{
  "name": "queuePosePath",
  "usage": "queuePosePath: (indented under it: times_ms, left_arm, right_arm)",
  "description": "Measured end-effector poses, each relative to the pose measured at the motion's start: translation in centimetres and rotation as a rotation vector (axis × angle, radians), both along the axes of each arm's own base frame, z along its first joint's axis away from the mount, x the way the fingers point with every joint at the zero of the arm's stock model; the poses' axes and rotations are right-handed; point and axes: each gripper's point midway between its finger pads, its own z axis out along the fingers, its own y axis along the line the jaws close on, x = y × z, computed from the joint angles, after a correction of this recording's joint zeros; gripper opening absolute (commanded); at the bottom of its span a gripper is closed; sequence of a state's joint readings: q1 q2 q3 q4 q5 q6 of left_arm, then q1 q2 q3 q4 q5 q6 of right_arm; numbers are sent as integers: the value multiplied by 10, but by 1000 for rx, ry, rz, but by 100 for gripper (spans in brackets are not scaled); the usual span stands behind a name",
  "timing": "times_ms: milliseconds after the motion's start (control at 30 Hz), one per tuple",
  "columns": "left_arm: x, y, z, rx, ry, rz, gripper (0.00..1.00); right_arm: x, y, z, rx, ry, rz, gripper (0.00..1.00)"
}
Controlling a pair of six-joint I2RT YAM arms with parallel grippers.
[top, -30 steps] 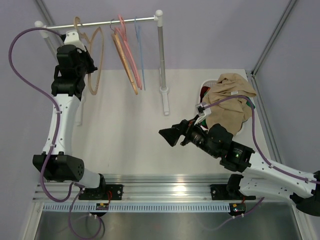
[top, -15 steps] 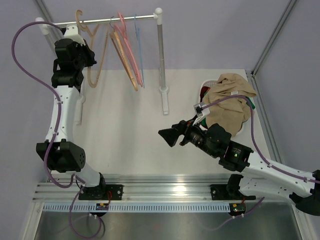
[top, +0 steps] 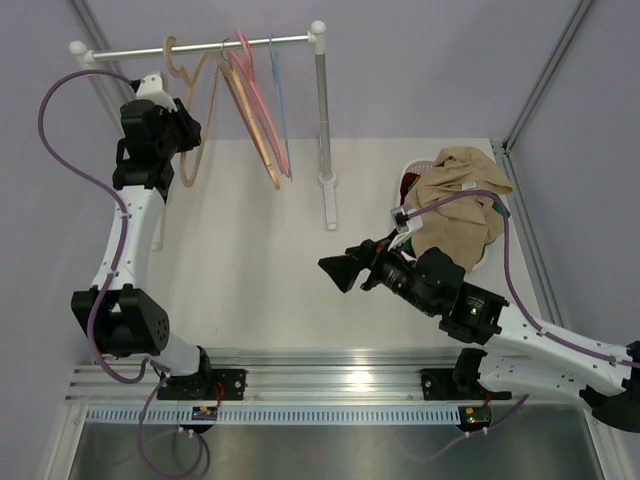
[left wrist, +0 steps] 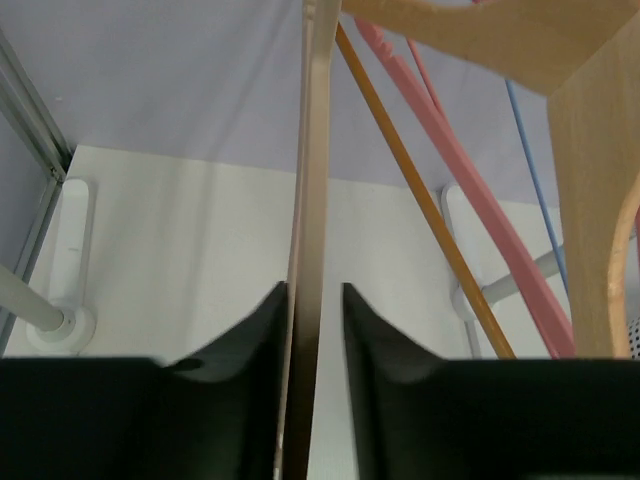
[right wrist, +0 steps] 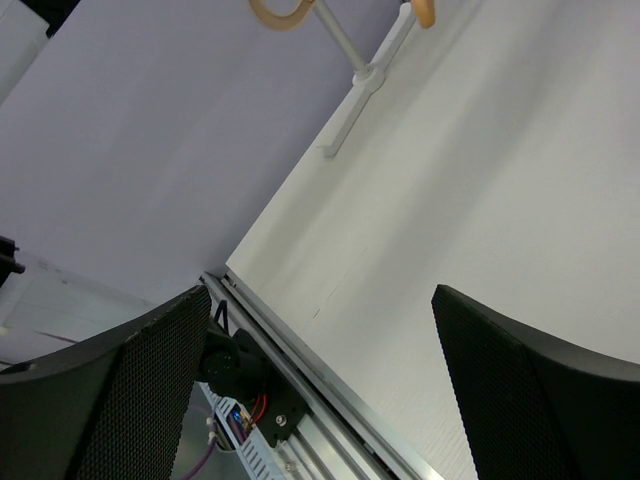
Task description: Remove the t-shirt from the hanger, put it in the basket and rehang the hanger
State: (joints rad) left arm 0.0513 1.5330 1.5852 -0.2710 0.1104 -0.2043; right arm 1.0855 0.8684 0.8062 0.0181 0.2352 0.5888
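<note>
The pale beige hanger (top: 207, 100) hangs bare by its hook on the rail (top: 250, 42) at the back left. One thin arm of the hanger (left wrist: 310, 200) runs straight up between the jaws of my left gripper (top: 188, 128) (left wrist: 315, 290). The jaws stand slightly apart; the bar rests against the left finger, with a sliver of daylight before the right one. The tan t-shirt (top: 462, 190) lies crumpled in the white basket (top: 412, 165) at the right, off the hanger. My right gripper (top: 335, 272) (right wrist: 320, 290) hovers wide open over mid-table, holding nothing.
An orange-tan wooden hanger (left wrist: 430, 200), a pink one (left wrist: 470, 190) and a thin blue one (left wrist: 530, 170) hang just right of my left gripper. The rack's right post (top: 322, 110) stands mid-table. Red cloth (top: 408, 185) peeks from the basket.
My left arm has shifted right along the rail, carrying the hanger's hook with it. Its jaws have parted slightly off the hanger arm. The right arm has stayed put.
</note>
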Motion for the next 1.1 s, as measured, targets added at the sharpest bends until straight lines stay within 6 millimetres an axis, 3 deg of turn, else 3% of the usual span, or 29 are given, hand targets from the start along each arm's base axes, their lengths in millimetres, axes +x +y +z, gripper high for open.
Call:
queuePosePath:
  times_ms: [33,133,167,600,733,900,1000,1100]
  left_arm:
    - [-6,-2,-4,-18,9,0,58]
    - [-23,-10,-12,-78,25,-12,78]
    - [-30,-13,-14,-97,29,-11,99]
    - [-149,-40,-5,-251,-106,-62,99]
    - [-207,-53,5,-252,-190,-141,99]
    - [-279,-67,13,-233,-328,-240,99]
    - [-296,-74,1,-229,-330,-287,99]
    - [-299,-82,-27,-242,-258,-328,99]
  right_arm:
    - [1,-1,0,0,0,-8,99]
    - [4,-6,2,5,-4,-39,99]
    - [6,-10,4,8,-8,-54,100]
    - [16,-85,40,19,-145,-293,100]
    - [16,-118,53,47,-184,-386,99]
    - [10,-161,53,91,-215,-482,99]
    - [8,-181,49,105,-220,-537,100]
    - [10,-192,38,72,-204,-584,100]
